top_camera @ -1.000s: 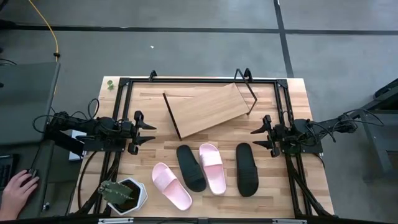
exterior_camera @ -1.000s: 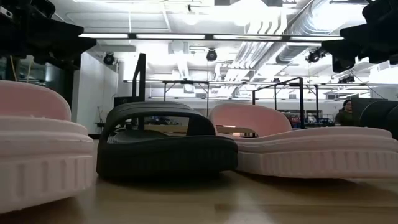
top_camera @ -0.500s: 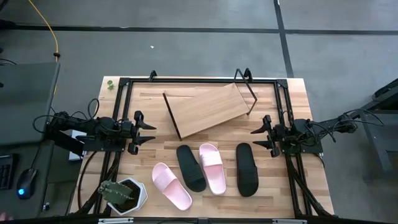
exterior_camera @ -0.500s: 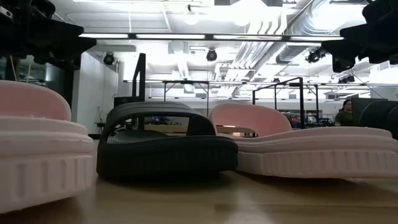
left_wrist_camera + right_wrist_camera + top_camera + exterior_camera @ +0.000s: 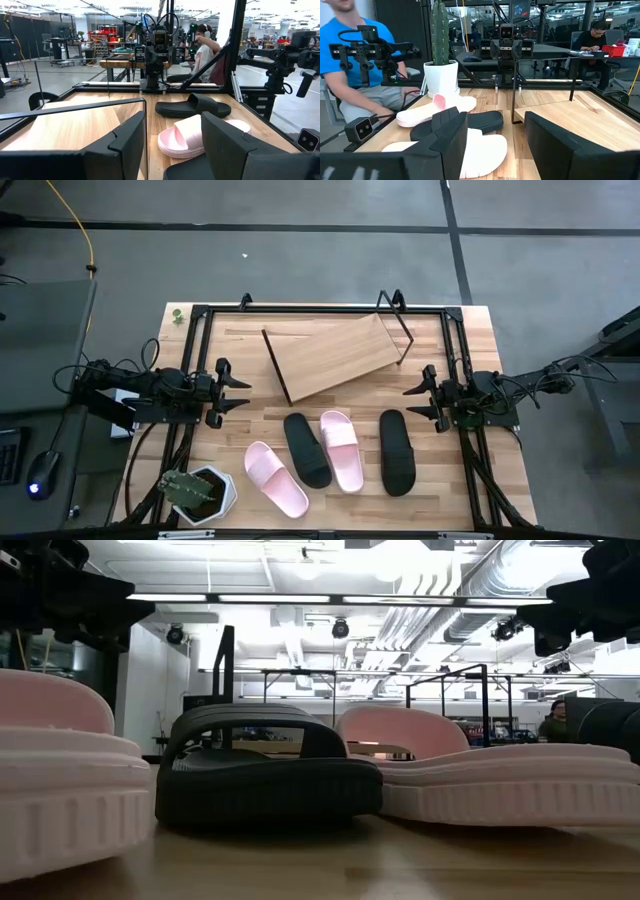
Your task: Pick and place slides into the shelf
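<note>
4 slides (image 5: 330, 452) look light, soft foam, best pinched at the strap; left hand (image 5: 238, 392) and right hand (image 5: 415, 399) both wait apart.

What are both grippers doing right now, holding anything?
Left gripper: open, empty, waiting at the table's left edge.
Right gripper: open, empty, waiting at the right edge.

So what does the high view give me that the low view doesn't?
Only the high view shows the empty shelf, the far-right black slide and the cactus pot. Only the low view shows the room behind. Both show the middle black slide between two pink slides, all on the table.
</note>
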You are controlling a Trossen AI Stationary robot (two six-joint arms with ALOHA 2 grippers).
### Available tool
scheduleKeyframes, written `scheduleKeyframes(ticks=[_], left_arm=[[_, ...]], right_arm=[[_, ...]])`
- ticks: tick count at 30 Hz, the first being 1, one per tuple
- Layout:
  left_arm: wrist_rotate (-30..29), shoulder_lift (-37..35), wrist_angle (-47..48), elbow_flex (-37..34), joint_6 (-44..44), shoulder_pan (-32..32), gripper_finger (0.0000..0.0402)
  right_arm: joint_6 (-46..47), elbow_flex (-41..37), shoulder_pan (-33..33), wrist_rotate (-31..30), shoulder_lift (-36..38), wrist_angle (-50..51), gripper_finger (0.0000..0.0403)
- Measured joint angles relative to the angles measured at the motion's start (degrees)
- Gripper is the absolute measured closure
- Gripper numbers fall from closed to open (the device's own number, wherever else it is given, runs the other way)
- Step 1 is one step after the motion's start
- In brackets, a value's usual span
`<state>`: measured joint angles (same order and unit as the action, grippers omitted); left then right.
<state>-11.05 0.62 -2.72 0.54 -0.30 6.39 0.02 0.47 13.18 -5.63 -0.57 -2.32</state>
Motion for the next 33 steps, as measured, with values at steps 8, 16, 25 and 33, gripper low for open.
scheduleKeyframes(ticks=[8,16,25,33], left_arm=[[0.01,0.00,0.01,0.00,0.01,0.00,0.0224],[0.00,-0.02,0.00,0.02,0.00,0.00,0.0224],[0.00,0.00,0.02,0.00,0.00,0.00,0.0224],[0.01,-0.01,0.01,0.01,0.01,0.00,0.0224]], right_arm=[[0.00,0.00,0.01,0.00,0.00,0.01,0.0215],[0.01,0.00,0.01,-0.02,0.01,0.02,0.0215],[0.02,0.00,0.00,0.00,0.01,0.01,0.0215],[0.00,0.00,-0.01,0.00,0.00,0.02,0.0215]])
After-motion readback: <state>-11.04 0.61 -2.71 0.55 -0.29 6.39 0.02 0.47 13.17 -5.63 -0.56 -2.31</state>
